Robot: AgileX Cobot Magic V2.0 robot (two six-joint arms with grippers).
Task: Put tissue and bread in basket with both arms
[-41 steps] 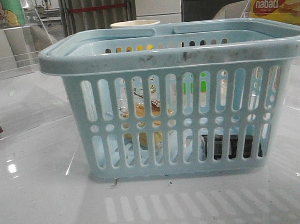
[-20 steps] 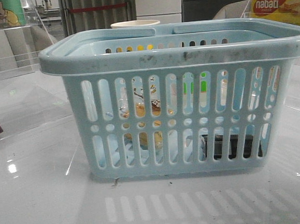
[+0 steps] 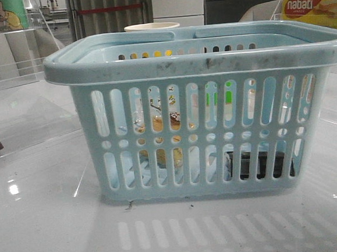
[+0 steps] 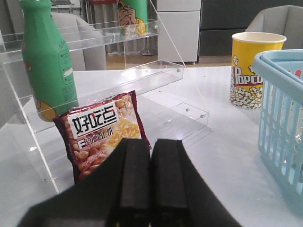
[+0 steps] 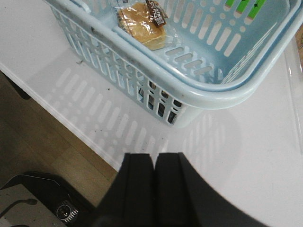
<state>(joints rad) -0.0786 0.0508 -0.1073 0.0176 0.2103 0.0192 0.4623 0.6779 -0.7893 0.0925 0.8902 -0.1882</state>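
Slotted, scuffed pale-blue plastic basket around clear-wrapped golden bread

A green bottle is parked on a clear acrylic shelf, a red snack packet is leaned below it, and a yellow popcorn cup is seen further off.

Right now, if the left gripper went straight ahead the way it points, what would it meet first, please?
Most likely the red-brown snack packet, standing just beyond the shut left gripper; depth is hard to judge.

L pincer & R pincer: matte black, blocky rectangular fingers.
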